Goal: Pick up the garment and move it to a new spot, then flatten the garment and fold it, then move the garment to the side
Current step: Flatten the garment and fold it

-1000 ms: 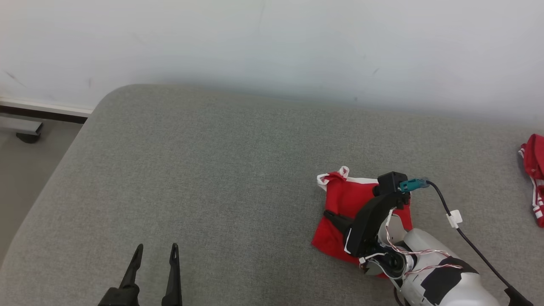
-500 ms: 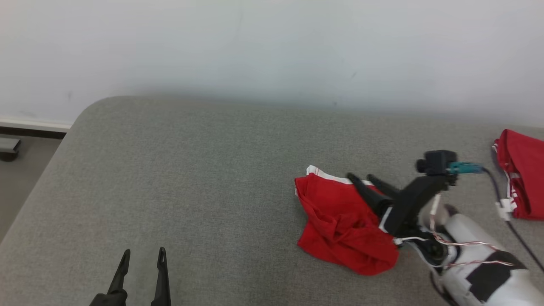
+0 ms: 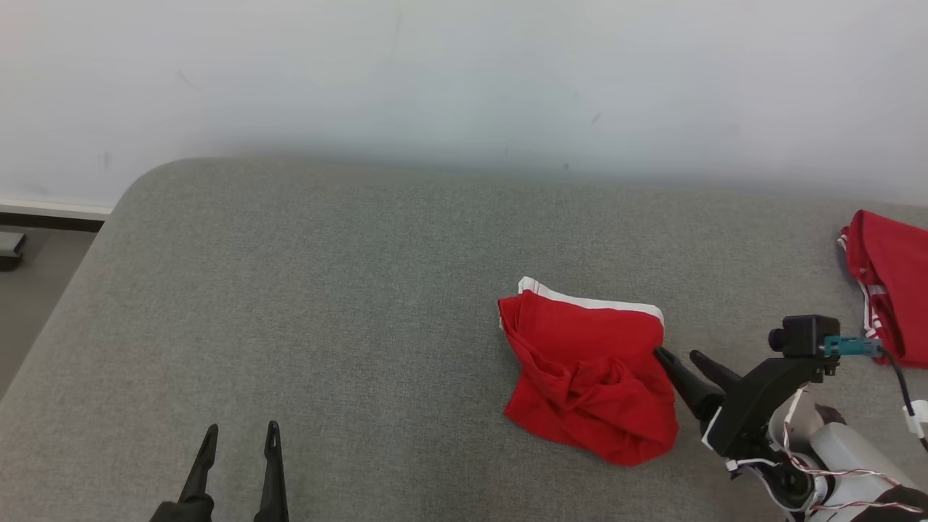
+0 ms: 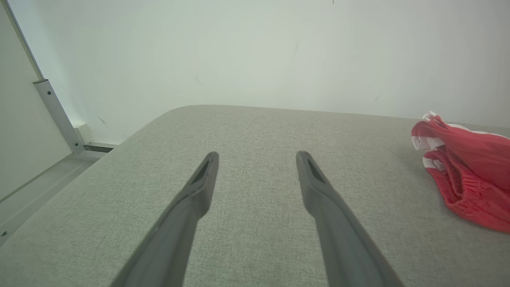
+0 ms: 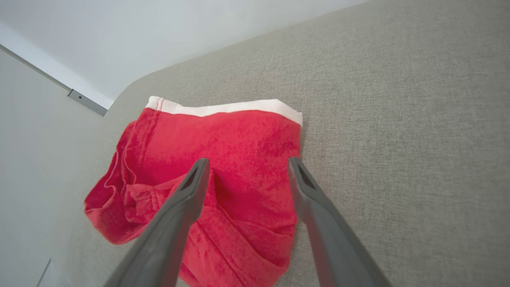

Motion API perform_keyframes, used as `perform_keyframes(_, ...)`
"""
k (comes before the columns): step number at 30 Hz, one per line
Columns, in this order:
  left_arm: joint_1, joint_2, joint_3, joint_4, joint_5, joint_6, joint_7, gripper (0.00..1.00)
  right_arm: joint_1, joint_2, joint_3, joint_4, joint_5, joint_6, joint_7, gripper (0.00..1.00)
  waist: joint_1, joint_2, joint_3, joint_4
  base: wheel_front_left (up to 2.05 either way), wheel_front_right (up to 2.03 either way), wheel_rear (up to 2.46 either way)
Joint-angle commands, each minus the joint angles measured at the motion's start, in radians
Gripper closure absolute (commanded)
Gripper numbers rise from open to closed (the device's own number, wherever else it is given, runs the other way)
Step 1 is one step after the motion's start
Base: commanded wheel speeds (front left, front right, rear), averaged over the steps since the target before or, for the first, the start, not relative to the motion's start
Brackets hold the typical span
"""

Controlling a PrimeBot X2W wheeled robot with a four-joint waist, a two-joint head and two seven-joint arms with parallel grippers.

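Garment [image 3: 587,370], red with a white band along its far edge, lies in a rumpled heap on a grey cushion [image 3: 326,290]. It sits right of the cushion's middle and somewhat nearer the front edge than the back edge, which meets a pale wall [image 3: 435,72].

Our right claw [image 3: 676,354] hovers just beside the garment's right side. Its two dark fingers are spread apart and hold nothing. In the right wrist view the fingers frame the red cloth from above, and we cannot tell whether they touch it.

Our left claw [image 3: 242,429] rests near the front edge, well apart from the garment, fingers likewise spread and empty.

A second red garment [image 3: 888,283] lies at the cushion's right edge.

We judge the first step, carrying the garment to a new spot, to be done, since the cloth lies free. Bunched folds show it is not yet neatly folded. Folding is already under way; finishing and tidying the fold and moving it aside remain.
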Motion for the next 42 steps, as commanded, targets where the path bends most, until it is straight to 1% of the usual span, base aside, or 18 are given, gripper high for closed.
perform_keyframes(1, -0.004, -0.001, 0.0, -0.002, 0.007, -0.007, -0.003, 0.0, 0.012, 0.012, 0.003, -0.012, -0.01, 0.0, 0.002, 0.0, 0.0, -0.0001, 0.004, 0.004, 0.0, 0.0, 0.0)
perform_keyframes(9, -0.009, -0.001, 0.001, 0.002, 0.01, -0.006, -0.003, 0.0, 0.03, 0.033, 0.054, -0.135, -0.06, 0.0, 0.04, 0.0, 0.0, -0.0001, 0.008, 0.024, 0.0, 0.0, 0.0)
perform_keyframes(12, -0.004, -0.002, 0.0, 0.0, 0.01, -0.004, -0.003, 0.0, 0.034, 0.016, 0.078, -0.178, -0.1, 0.0, 0.058, 0.0, 0.0, -0.0001, 0.008, 0.032, 0.0, 0.0, 0.0)
perform_keyframes(16, -0.001, -0.002, 0.003, 0.0, 0.005, -0.002, -0.003, 0.0, 0.038, 0.014, 0.089, -0.198, -0.13, 0.0, 0.072, 0.0, 0.0, -0.0001, 0.01, 0.037, 0.0, 0.0, 0.0)
perform_keyframes(19, -0.01, -0.003, 0.004, 0.006, 0.001, -0.007, -0.003, 0.0, 0.023, 0.012, 0.101, -0.2, -0.177, 0.0, 0.077, 0.0, 0.0, -0.0001, 0.013, 0.044, 0.0, 0.0, 0.0)
perform_keyframes(20, -0.012, -0.003, 0.001, 0.007, 0.001, -0.007, -0.003, 0.0, 0.014, 0.017, 0.109, -0.191, -0.206, 0.0, 0.082, 0.09, 0.0, -0.0001, 0.015, 0.049, 0.0, 0.0, 0.0)
perform_keyframes(21, -0.012, -0.003, -0.001, 0.005, 0.0, -0.005, -0.003, 0.0, 0.01, 0.018, 0.115, -0.186, -0.221, 0.0, 0.086, 0.35, 0.0, -0.0001, 0.016, 0.051, 0.0, 0.0, 0.0)
perform_keyframes(22, -0.013, -0.004, -0.004, 0.004, 0.001, -0.004, -0.003, 0.0, 0.005, 0.018, 0.118, -0.179, -0.237, 0.0, 0.086, 0.47, 0.0, -0.0001, 0.018, 0.054, 0.0, 0.0, 0.0)
perform_keyframes(23, -0.015, -0.004, -0.006, 0.004, 0.001, -0.002, -0.003, 0.0, 0.001, 0.022, 0.12, -0.172, -0.245, 0.0, 0.084, 0.53, 0.0, -0.0001, 0.019, 0.058, 0.0, 0.0, 0.0)
perform_keyframes(24, -0.016, -0.004, -0.007, 0.003, 0.0, 0.0, -0.003, 0.0, -0.003, 0.027, 0.117, -0.164, -0.251, 0.0, 0.081, 0.56, 0.0, -0.0001, 0.02, 0.061, 0.0, 0.0, 0.0)
perform_keyframes(25, -0.016, -0.003, -0.007, 0.002, -0.002, 0.001, -0.003, 0.0, -0.01, 0.029, 0.114, -0.155, -0.264, 0.0, 0.078, 0.68, 0.0, -0.0001, 0.021, 0.064, 0.0, 0.0, 0.0)
perform_keyframes(26, -0.016, -0.004, -0.008, 0.001, -0.003, 0.0, -0.003, 0.0, -0.016, 0.03, 0.114, -0.148, -0.275, 0.0, 0.074, 0.93, 0.0, -0.0001, 0.022, 0.066, 0.0, 0.0, 0.0)
perform_keyframes(27, -0.015, -0.004, -0.007, 0.002, -0.005, -0.002, -0.003, 0.0, -0.018, 0.031, 0.117, -0.141, -0.286, 0.0, 0.072, 1.0, 0.0, -0.0001, 0.022, 0.068, 0.0, 0.0, 0.0)
perform_keyframes(29, -0.015, -0.004, -0.006, 0.005, -0.006, -0.003, -0.003, 0.0, -0.02, 0.035, 0.121, -0.13, -0.292, 0.0, 0.072, 1.0, 0.0, -0.0001, 0.023, 0.072, 0.0, 0.0, 0.0)
perform_keyframes(33, -0.008, -0.004, -0.005, 0.006, -0.008, 0.003, -0.003, 0.0, -0.007, 0.05, 0.118, -0.142, -0.264, 0.0, 0.068, 1.0, 0.0, -0.0001, 0.02, 0.077, 0.0, 0.0, 0.0)
perform_keyframes(39, 0.006, -0.004, -0.003, 0.005, -0.009, 0.01, -0.003, 0.0, 0.064, 0.074, 0.091, -0.229, -0.181, 0.0, 0.071, 1.0, 0.0, -0.0001, 0.005, 0.077, 0.0, 0.0, 0.0)
perform_keyframes(42, 0.01, -0.005, 0.002, 0.001, -0.012, 0.009, -0.003, 0.0, 0.112, 0.078, 0.086, -0.277, -0.171, 0.0, 0.084, 1.0, 0.0, -0.0001, 0.002, 0.07, 0.0, 0.0, 0.0)
